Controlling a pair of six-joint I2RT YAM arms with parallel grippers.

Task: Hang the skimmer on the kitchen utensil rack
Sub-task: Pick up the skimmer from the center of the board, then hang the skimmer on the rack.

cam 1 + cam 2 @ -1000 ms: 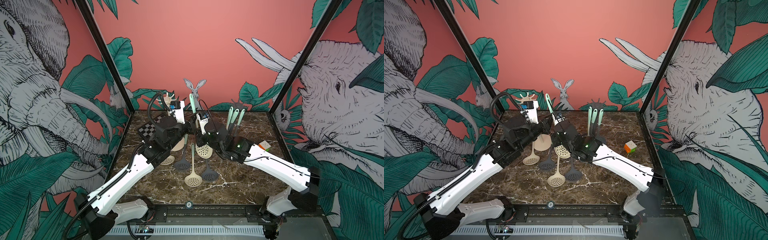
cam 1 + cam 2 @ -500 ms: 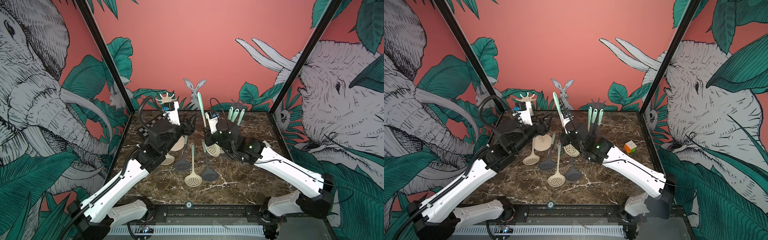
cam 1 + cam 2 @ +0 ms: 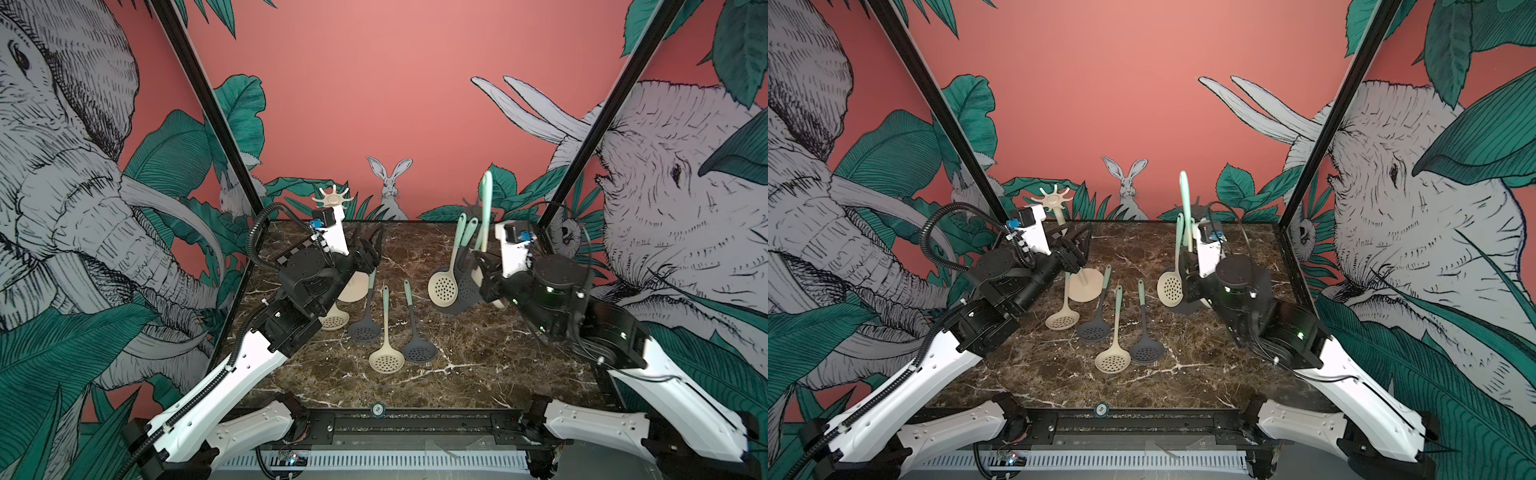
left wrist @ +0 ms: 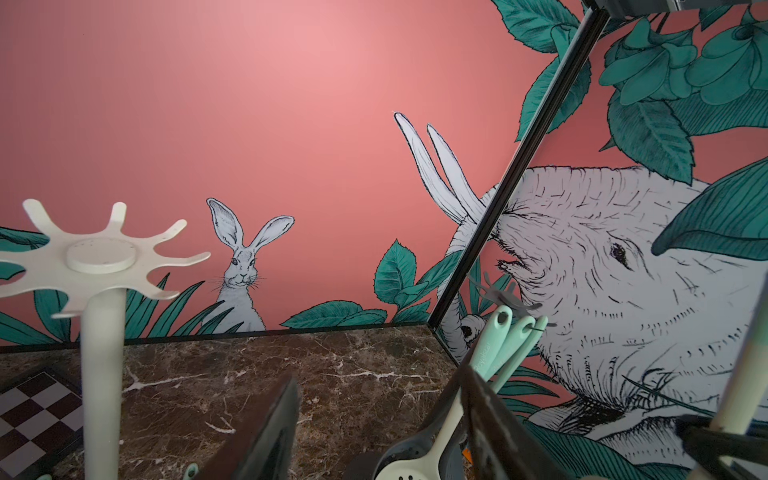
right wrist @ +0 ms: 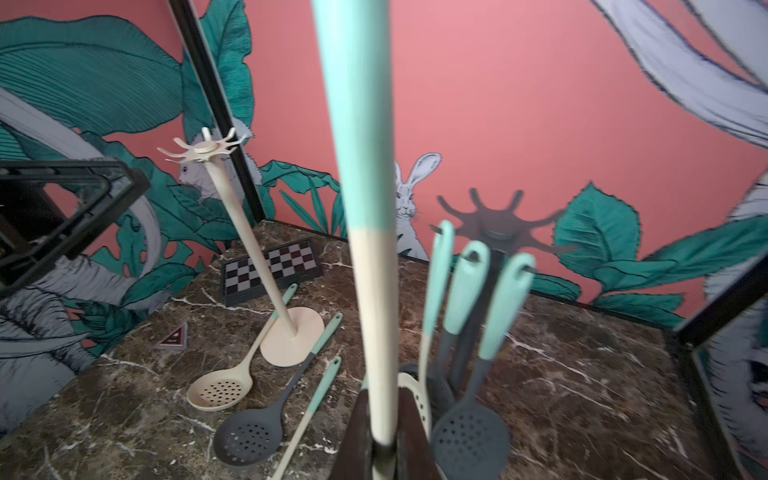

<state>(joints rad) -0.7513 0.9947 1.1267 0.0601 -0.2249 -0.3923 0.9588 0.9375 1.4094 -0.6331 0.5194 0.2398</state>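
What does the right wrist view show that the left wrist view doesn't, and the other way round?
Only the right wrist view shows the beige rack down to its base, and the heads of the loose skimmers, one beige and one grey, lying on the table. Only the left wrist view shows the elephant's eye. Both show the beige rack's top, the chessboard, the rabbit, the dark rack with three hanging skimmers, and the held skimmer.

The left end effector (image 3: 370,241) hovers raised, jaws parted; the right end effector (image 3: 481,266) moves clamped tight.
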